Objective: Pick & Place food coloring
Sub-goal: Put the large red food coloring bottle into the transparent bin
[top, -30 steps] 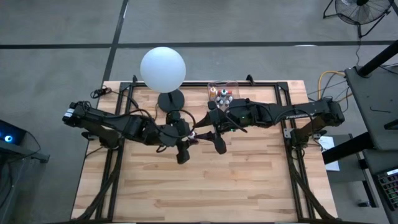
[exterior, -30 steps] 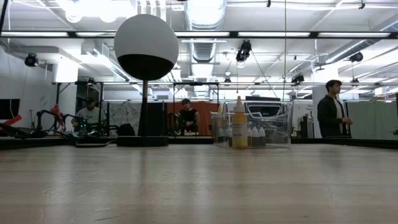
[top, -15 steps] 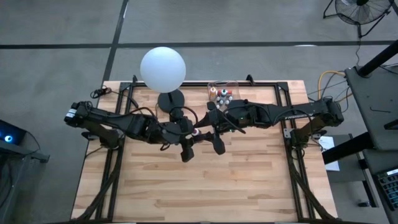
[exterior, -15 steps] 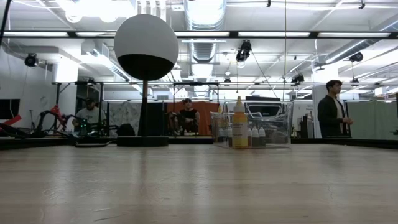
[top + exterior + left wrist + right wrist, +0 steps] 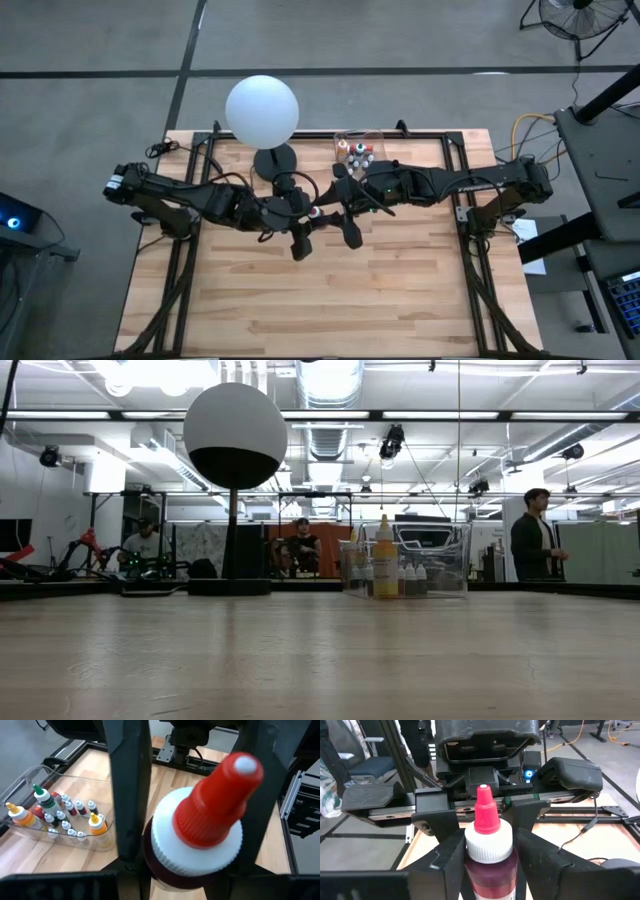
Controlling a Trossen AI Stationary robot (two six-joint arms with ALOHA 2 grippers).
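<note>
With both grippers' fingers point(image 5: 125, 795) grasping the red-capped bottle point(image 5: 489, 852) mid-air, the right gripper point(image 5: 487, 865) should clench before the left gripper point(image 5: 192, 850) releases.

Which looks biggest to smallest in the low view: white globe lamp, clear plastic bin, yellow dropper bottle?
1. White globe lamp, stand included.
2. Clear plastic bin.
3. Yellow dropper bottle, standing inside the bin.
The lamp and bin stand at a similar depth on the table, so the order is fairly safe.
</note>
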